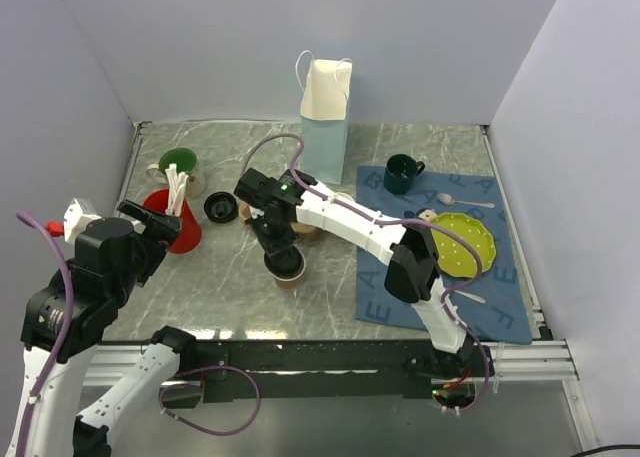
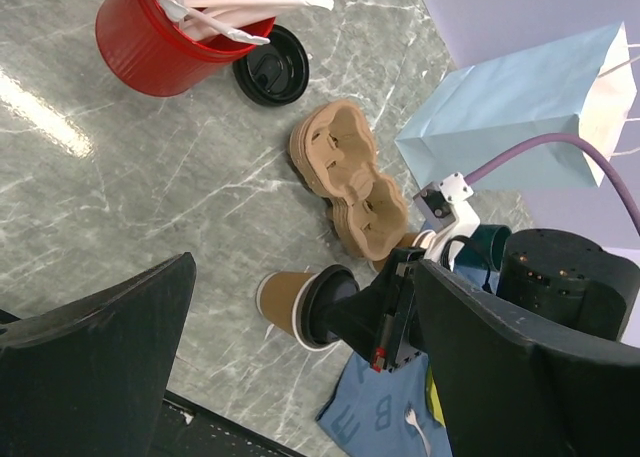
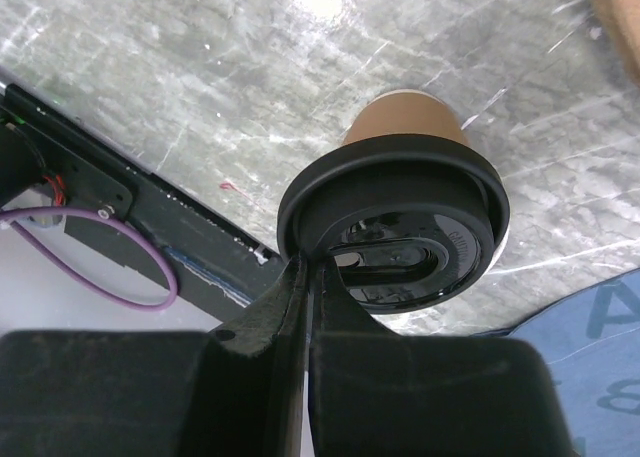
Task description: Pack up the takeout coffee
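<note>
Takeout coffee cup (image 1: 286, 270) is standing on the grey marbled table (image 1: 220, 287), near its middle and toward the near edge, with its black lid (image 3: 400, 227) sitting on the rim. The right gripper (image 3: 308, 267) is hanging directly over the cup with its fingers clenched together and the near edge of the lid pinched between them; whether they are pressing down on it cannot be told. The left gripper (image 2: 303, 272) is hovering at the left side of the table, released, with jaws spread wide and nothing between them, well apart from the cup. A brown moulded cup carrier (image 2: 350, 182) is lying just beyond the cup on its far side. A light blue paper bag (image 1: 325, 117) is standing upright at the far edge behind the carrier. A red cup (image 1: 182, 235) holding white utensils is sitting at the left, with a loose black lid (image 1: 220, 209) lying just to its right. A dark green mug (image 1: 402, 174) and a yellow-green plate (image 1: 465, 245) are resting on a blue mat (image 1: 400, 302) at the right.
</note>
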